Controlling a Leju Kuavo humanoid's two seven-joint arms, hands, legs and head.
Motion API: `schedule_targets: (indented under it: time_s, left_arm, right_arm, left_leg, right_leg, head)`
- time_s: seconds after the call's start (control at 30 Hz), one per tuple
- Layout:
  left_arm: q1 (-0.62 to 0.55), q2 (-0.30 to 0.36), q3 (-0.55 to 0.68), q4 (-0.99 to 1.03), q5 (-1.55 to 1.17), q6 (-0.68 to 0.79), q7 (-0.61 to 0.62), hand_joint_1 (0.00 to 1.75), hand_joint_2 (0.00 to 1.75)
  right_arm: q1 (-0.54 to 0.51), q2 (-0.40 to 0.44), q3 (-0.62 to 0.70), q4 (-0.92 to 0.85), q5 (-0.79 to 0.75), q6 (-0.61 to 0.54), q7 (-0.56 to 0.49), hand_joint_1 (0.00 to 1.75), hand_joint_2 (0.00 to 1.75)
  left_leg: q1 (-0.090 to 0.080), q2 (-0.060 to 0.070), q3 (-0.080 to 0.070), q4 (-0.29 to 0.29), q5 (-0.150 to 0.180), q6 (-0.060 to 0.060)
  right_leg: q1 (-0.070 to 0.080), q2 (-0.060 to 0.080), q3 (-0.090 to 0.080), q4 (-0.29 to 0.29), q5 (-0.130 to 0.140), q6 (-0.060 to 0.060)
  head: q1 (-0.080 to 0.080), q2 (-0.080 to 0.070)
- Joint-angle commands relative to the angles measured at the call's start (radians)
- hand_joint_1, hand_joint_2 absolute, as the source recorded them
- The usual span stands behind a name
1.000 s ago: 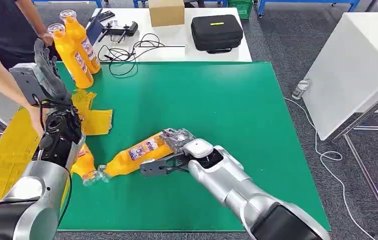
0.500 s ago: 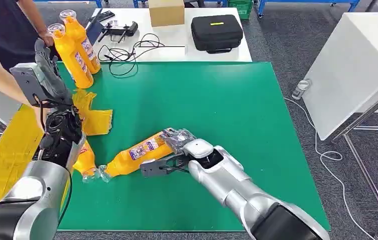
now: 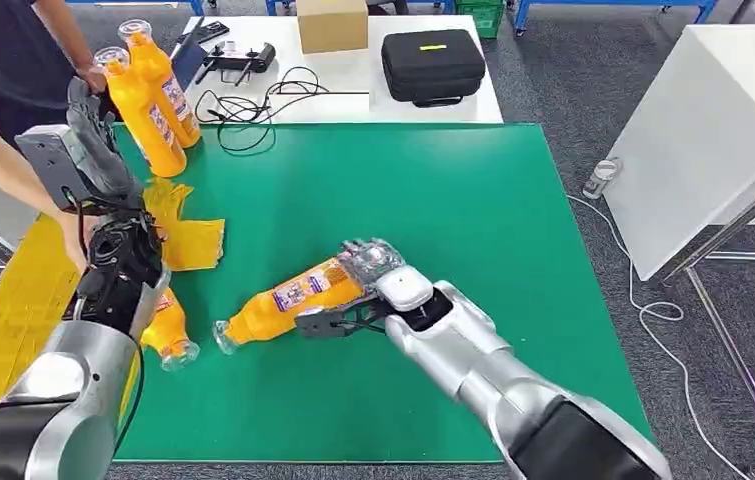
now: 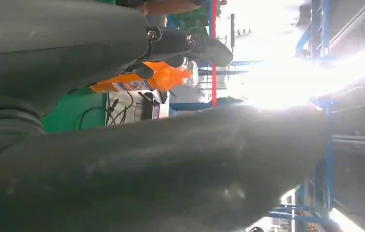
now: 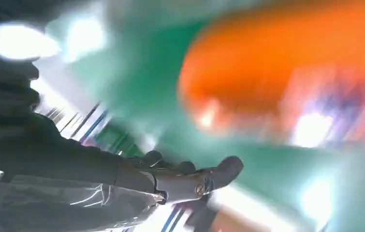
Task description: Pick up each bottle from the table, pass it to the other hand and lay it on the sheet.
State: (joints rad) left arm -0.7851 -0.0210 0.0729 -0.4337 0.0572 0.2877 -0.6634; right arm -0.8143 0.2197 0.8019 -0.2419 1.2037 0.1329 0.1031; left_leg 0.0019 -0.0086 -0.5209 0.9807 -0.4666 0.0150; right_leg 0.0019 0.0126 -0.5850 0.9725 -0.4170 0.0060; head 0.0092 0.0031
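Note:
An orange bottle [image 3: 298, 296] lies on the green table [image 3: 473, 200], cap pointing toward my left, and my open right hand [image 3: 368, 290] is at its base end; it is a blurred orange mass [image 5: 291, 72] in the right wrist view. A second orange bottle [image 3: 169, 335] lies at the edge of the yellow sheet [image 3: 13, 300], partly hidden by my left arm. Two more bottles [image 3: 148, 100] stand upright at the far left corner. My left hand [image 3: 78, 150] is raised beside them, fingers spread and holding nothing; past it the left wrist view catches an upright bottle [image 4: 151, 79].
A person [image 3: 3, 60] stands at the far left with a hand by the upright bottles. Behind the green table a white table carries a black case [image 3: 433, 62], a cardboard box [image 3: 332, 22] and cables [image 3: 253, 100]. A white panel [image 3: 703, 130] stands at right.
My right hand has shifted right and slightly farther away, taking the lying bottle with it, so its cap now sits apart from the second bottle. The left hand has barely moved.

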Motion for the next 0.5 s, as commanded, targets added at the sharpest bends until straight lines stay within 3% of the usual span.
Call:
schedule_targets:
  time_s: [0.03, 0.13, 0.3, 0.5]
  left_arm:
    - [0.073, 0.101, 0.060, -0.044, 0.055, -0.002, -0.031, 0.00, 0.00]
    - [0.083, 0.101, 0.070, -0.049, 0.053, 0.006, -0.035, 0.00, 0.00]
    - [0.086, 0.106, 0.080, -0.039, 0.053, 0.007, -0.035, 0.00, 0.00]
    - [0.083, 0.102, 0.079, -0.039, 0.052, 0.010, -0.035, 0.00, 0.00]
  right_arm:
    - [-0.242, 0.045, 0.035, -0.166, 0.047, -0.189, 0.117, 0.00, 1.75]
    - [-0.200, 0.032, 0.029, -0.246, 0.082, -0.186, 0.119, 0.00, 1.75]
    - [-0.159, 0.075, 0.011, -0.149, 0.034, -0.132, 0.018, 0.00, 1.75]
    - [-0.159, 0.071, 0.011, -0.142, 0.034, -0.141, 0.012, 0.00, 1.75]
  left_leg:
    - [-0.001, 0.008, -0.001, 0.001, -0.001, -0.001]
    - [0.001, 0.007, 0.001, 0.000, -0.001, -0.001]
    - [0.003, 0.003, 0.004, 0.000, -0.002, -0.002]
    - [0.003, 0.001, 0.001, 0.001, -0.001, -0.001]
  right_leg:
    - [-0.002, 0.007, -0.005, 0.004, 0.000, 0.000]
    - [0.001, 0.004, -0.003, 0.002, -0.001, 0.000]
    - [0.005, 0.001, 0.001, 0.000, -0.002, 0.001]
    - [0.004, -0.001, -0.001, 0.000, -0.002, 0.001]
  head:
    - [0.000, 0.000]
    - [0.000, 0.000]
    - [0.000, 0.000]
    - [0.000, 0.000]
